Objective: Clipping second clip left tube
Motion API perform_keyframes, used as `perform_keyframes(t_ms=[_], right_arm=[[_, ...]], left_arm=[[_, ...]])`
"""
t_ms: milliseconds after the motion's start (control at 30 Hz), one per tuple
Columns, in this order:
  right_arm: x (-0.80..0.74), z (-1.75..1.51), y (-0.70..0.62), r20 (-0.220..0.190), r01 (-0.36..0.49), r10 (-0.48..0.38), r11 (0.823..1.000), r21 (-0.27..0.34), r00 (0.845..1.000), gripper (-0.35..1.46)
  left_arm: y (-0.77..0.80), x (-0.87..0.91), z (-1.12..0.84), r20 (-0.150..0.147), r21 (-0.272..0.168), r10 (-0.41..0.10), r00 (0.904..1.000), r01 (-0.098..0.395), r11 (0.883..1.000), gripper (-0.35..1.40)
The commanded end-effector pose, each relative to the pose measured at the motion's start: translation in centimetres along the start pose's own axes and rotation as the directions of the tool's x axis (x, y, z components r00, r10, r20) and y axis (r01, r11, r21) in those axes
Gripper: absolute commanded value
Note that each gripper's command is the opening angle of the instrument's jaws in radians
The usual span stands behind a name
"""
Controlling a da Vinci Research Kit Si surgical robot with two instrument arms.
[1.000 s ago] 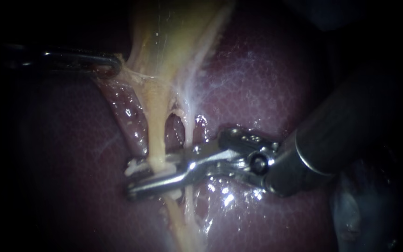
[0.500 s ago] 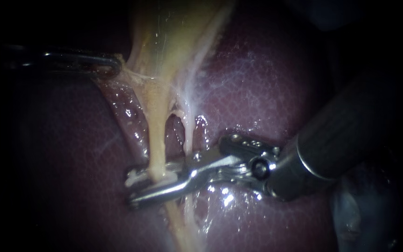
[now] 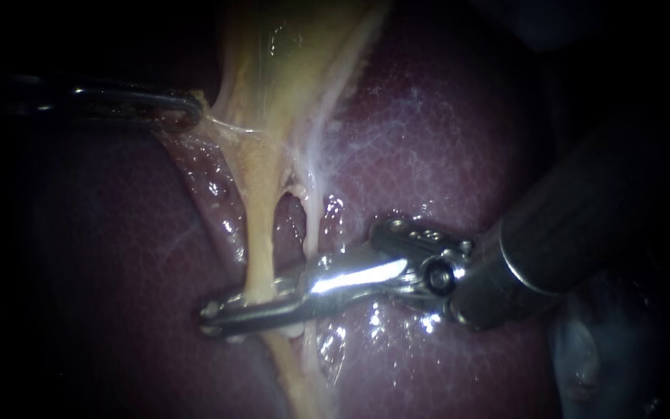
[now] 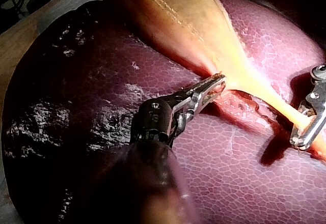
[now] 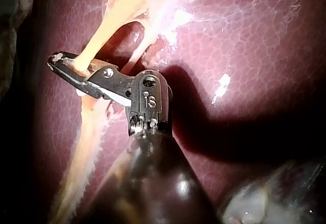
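Where the gallbladder (image 3: 288, 62) narrows over the liver (image 3: 443, 140), it runs down into two strands. One is the thicker, yellow left tube (image 3: 261, 248). Just beside it is the thinner, whitish right tube (image 3: 313, 221), with a dark gap of liver bed between them.

Low on the left tube lies the hand of the right instrument (image 3: 212, 316). The shaft enters from the right and slopes down to the wrist. From there the two slim jaws reach leftward, pass in front of the right tube and end just past the left one. The hand is closed on the left tube, one jaw on each side with barely any gap. The right wrist view shows the same: the yellow strand is pinched close to the jaw tips. Whether a clip sits between the jaws cannot be told.

The left instrument (image 3: 192, 109) comes in level from the left, high in the endoscope view and well apart from the right one. Its hand is closed on the edge of the gallbladder at the neck, where a thin web of tissue is drawn toward it. In the left wrist view its jaws lie together, angled up off the liver, with the tip at the pale tissue.
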Motion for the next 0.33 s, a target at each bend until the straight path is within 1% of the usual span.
perform_keyframes(t_ms=[33,333], right_arm=[[0.00,0.00,0.00,0.001,0.000,0.000,1.000,0.002,1.000,-0.35],[-0.01,0.00,0.02,0.001,0.001,-0.001,1.000,0.005,1.000,-0.35]], left_arm=[[0.00,0.00,0.00,0.000,0.000,0.000,1.0000,0.000,1.000,-0.35],[0.00,0.00,0.00,0.000,0.000,0.000,1.0000,0.000,1.000,-0.35]])
